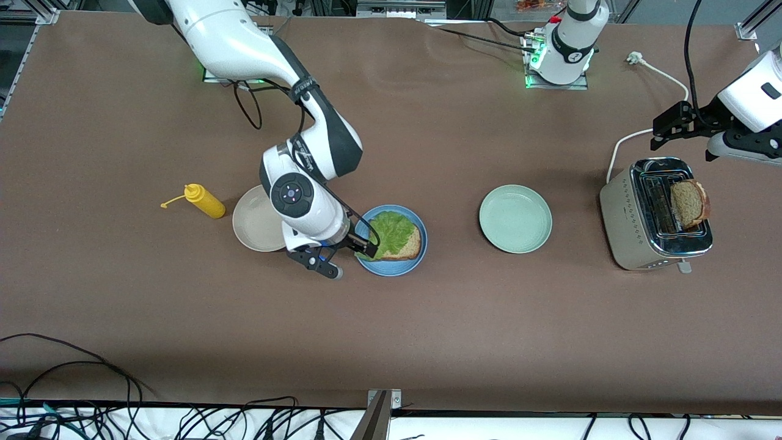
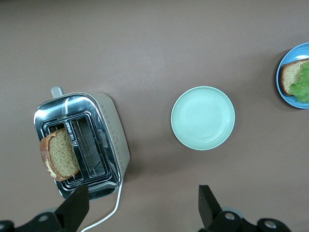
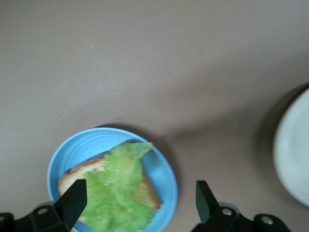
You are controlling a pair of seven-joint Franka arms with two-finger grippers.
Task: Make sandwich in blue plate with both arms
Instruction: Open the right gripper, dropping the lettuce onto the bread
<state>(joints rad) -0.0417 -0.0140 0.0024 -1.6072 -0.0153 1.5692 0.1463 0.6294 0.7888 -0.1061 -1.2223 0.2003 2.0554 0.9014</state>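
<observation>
Already the blue plate (image 1: 391,265) holds one bread slice (image 1: 410,247) under lettuce (image 1: 391,231); the right tool (image 1: 347,252) hovers over it, spread wide. Over the toaster (image 1: 629,214) the left tool (image 1: 667,129) gapes wide, empty.

We take this for a robotics lab staged as a kitchen corner. Two white jointed robot arms (image 1: 305,140) (image 1: 571,40) are bolted at their bases to a wide brown matte tabletop (image 1: 427,330), with green indicator lights glowing at the mounts. Aluminium framing (image 1: 36,15) edges the bench, and loose black cables (image 1: 73,379) tangle along the edge nearest the front camera. A shiny steel two-slot toaster (image 1: 657,214) trails its white power cord (image 1: 657,76) across the bare surface, alongside a yellow plastic squeeze bottle (image 1: 204,200) and plain coloured plates, as props rather than household clutter
</observation>
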